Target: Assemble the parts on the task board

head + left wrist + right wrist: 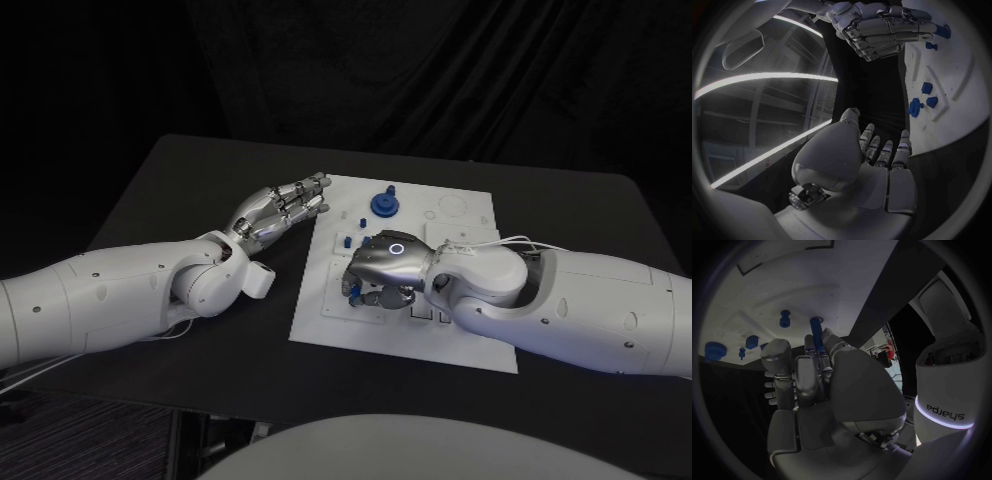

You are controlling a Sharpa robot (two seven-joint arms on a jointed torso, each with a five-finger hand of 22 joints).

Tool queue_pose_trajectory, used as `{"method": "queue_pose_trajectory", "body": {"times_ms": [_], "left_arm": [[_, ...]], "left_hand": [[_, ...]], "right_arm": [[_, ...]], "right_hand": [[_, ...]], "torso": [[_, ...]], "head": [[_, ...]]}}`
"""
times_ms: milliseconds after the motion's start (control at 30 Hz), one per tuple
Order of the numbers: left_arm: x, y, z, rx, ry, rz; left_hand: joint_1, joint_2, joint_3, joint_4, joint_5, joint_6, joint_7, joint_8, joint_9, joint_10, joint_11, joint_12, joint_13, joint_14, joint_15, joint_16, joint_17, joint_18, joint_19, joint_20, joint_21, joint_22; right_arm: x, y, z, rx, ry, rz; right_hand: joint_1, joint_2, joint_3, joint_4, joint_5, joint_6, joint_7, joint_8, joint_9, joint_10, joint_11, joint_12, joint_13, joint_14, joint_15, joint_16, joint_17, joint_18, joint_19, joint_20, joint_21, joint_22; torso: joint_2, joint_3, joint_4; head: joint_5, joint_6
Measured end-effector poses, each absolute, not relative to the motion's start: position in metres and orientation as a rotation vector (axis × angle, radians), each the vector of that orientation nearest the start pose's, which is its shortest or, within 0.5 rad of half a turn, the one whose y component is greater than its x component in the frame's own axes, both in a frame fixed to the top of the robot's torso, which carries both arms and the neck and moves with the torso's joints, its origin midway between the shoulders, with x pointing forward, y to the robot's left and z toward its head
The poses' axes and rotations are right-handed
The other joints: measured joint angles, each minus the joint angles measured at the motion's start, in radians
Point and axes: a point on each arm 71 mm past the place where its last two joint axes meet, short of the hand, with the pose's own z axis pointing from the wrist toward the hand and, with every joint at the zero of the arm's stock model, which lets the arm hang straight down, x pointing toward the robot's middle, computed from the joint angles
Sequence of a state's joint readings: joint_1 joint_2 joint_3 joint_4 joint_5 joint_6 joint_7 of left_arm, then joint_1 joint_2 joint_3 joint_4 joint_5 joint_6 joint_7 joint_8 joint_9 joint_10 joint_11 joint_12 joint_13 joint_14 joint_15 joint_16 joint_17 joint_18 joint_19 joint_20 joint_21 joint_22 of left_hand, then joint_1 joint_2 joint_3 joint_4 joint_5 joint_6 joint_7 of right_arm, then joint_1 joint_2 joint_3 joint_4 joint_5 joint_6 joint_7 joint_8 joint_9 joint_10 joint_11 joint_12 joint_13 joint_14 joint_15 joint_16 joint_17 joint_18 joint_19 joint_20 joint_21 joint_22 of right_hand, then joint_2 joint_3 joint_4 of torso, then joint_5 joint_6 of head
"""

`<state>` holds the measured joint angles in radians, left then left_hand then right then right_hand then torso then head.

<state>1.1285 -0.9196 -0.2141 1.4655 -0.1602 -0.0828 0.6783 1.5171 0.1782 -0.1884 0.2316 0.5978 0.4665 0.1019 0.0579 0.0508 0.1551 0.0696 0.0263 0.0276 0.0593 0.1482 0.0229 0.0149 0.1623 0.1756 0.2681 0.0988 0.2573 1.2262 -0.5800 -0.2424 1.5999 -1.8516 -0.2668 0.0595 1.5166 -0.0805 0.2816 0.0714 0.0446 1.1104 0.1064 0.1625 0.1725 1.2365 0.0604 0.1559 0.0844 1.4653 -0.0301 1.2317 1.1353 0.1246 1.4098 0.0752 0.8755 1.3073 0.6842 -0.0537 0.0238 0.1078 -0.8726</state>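
Observation:
The white task board (459, 228) lies mid-table. My right hand (387, 263) hangs over its near-left part, fingers pointing mostly sideways. In the right wrist view this hand (811, 385) pinches a slim blue pin (815, 336) whose far tip meets a hole in the board (817, 285). A round blue knob part (384, 203) stands at the board's far side, and small blue pieces (352, 240) lie near its left edge. My left hand (283, 211) rests by the board's far-left corner, fingers stretched out and holding nothing. The left wrist view shows that hand (876, 160) flat, with blue pieces (916, 106) beyond it.
The black table (202, 190) spreads round the board, with bare room on its far and left sides. More blue pieces (784, 318) stand in the board near the pin. My right forearm (577, 300) crosses the board's right edge.

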Motion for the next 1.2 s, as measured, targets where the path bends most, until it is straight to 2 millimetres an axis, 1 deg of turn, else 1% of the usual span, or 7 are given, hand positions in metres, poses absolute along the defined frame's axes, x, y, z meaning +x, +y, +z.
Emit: {"method": "queue_pose_trajectory", "body": {"times_ms": [600, 700, 767, 867, 933, 1067, 1200], "left_arm": [[0.447, 0.253, -0.254, -0.882, 1.498, -1.667], [0.447, 0.253, -0.254, -0.882, 1.498, -1.668], [0.447, 0.253, -0.254, -0.882, 1.499, -1.668], [0.448, 0.253, -0.254, -0.882, 1.499, -1.669], [0.448, 0.253, -0.254, -0.882, 1.499, -1.669], [0.448, 0.253, -0.254, -0.882, 1.499, -1.668], [0.447, 0.254, -0.254, -0.883, 1.499, -1.668]], "left_hand": [[0.004, 0.004, 0.003, 0.003, 0.0, 0.004, 0.004, 0.0, 0.0, 0.004, 0.004, 0.0, 0.0, 0.0, 0.0, 0.0, 0.0, 0.0, 0.0, 0.0, 0.0, 0.0], [0.004, 0.004, 0.006, 0.0, 0.0, 0.004, 0.004, 0.0, 0.0, 0.004, 0.004, 0.0, 0.0, 0.0, 0.0, 0.0, 0.0, 0.0, 0.0, 0.0, 0.0, -0.001], [0.004, 0.004, 0.006, 0.0, 0.0, 0.004, 0.004, 0.0, 0.0, 0.004, 0.004, 0.0, 0.0, 0.0, 0.0, 0.0, 0.0, 0.0, 0.0, 0.0, 0.0, -0.001], [0.004, 0.004, 0.006, 0.0, 0.0, 0.004, 0.004, 0.0, 0.0, 0.004, 0.004, 0.0, 0.0, 0.0, 0.0, 0.0, 0.0, 0.0, 0.0, 0.0, 0.0, -0.001], [0.004, 0.004, 0.006, 0.0, 0.0, 0.004, 0.004, 0.0, 0.0, 0.004, 0.004, 0.0, 0.0, 0.0, 0.0, 0.0, 0.0, 0.0, 0.0, 0.0, 0.0, -0.001], [0.004, 0.004, 0.006, 0.0, 0.0, 0.004, 0.004, 0.0, 0.0, 0.0, 0.007, 0.0, 0.0, 0.0, 0.0, 0.0, 0.0, 0.0, 0.0, 0.0, 0.0, -0.001], [0.004, 0.004, 0.006, 0.0, 0.0, 0.004, 0.004, 0.0, 0.0, 0.0, 0.007, 0.0, 0.0, 0.0, 0.0, 0.0, 0.0, 0.0, 0.0, 0.0, 0.0, -0.001]], "right_arm": [[0.398, -0.042, -0.235, -0.958, 1.532, 0.898], [0.398, -0.042, -0.235, -0.958, 1.537, 0.893], [0.398, -0.042, -0.235, -0.958, 1.544, 0.887], [0.398, -0.044, -0.238, -0.962, 1.564, 0.874], [0.399, -0.045, -0.239, -0.962, 1.574, 0.866], [0.401, -0.05, -0.24, -0.952, 1.587, 0.847], [0.4, -0.058, -0.238, -0.929, 1.586, 0.839]], "right_hand": [[-0.001, -0.001, 0.0, 0.0, 0.001, 0.0, 0.0, -0.002, 0.001, 0.005, 0.002, 0.003, 0.0, 0.001, 0.001, 0.0, -0.006, 0.0, -0.004, -0.004, 0.0, 0.001], [-0.011, -0.011, 0.0, 0.0, 0.002, -0.016, 0.012, -0.024, -0.004, -0.002, -0.006, -0.015, -0.002, 0.001, 0.001, -0.019, -0.023, 0.0, -0.014, -0.001, -0.031, 0.001], [-0.031, -0.02, -0.007, 0.007, 0.006, -0.066, 0.009, -0.054, -0.016, -0.053, 0.0, -0.045, -0.01, -0.012, 0.013, -0.036, -0.042, 0.0, -0.032, 0.005, -0.066, 0.001], [-0.064, -0.042, -0.027, 0.021, 0.007, -0.174, -0.02, -0.094, -0.041, -0.182, 0.03, -0.09, -0.021, -0.039, 0.017, -0.067, -0.076, 0.0, -0.065, 0.01, -0.134, 0.001], [-0.075, -0.053, -0.044, 0.024, 0.007, -0.237, -0.054, -0.1, -0.055, -0.26, 0.035, -0.093, -0.021, -0.058, 0.018, -0.083, -0.096, 0.0, -0.085, 0.013, -0.177, 0.001], [-0.093, -0.071, -0.075, 0.05, 0.007, -0.302, -0.081, -0.1, -0.069, -0.374, 0.038, -0.093, -0.018, -0.079, 0.021, -0.094, -0.113, 0.0, -0.107, 0.019, -0.223, 0.0], [-0.061, -0.131, -0.113, 0.185, 0.007, -0.334, -0.098, -0.1, -0.076, -0.457, 0.038, -0.071, -0.011, -0.088, 0.023, -0.094, -0.117, 0.0, -0.113, 0.023, -0.246, 0.0]], "torso": [[0.0, 0.0001, -0.0009], [0.0, 0.0006, -0.0008], [0.0, 0.0007, -0.0007], [0.0, 0.0007, -0.0005], [0.0, 0.0007, -0.0004], [0.0, 0.0007, -0.0008], [0.0, 0.0009, -0.0009]], "head": [[0.0, 0.0], [0.0, 0.0], [0.0, 0.0], [0.0, 0.0], [0.001, 0.0], [0.004, 0.0], [0.007, 0.0]]}}
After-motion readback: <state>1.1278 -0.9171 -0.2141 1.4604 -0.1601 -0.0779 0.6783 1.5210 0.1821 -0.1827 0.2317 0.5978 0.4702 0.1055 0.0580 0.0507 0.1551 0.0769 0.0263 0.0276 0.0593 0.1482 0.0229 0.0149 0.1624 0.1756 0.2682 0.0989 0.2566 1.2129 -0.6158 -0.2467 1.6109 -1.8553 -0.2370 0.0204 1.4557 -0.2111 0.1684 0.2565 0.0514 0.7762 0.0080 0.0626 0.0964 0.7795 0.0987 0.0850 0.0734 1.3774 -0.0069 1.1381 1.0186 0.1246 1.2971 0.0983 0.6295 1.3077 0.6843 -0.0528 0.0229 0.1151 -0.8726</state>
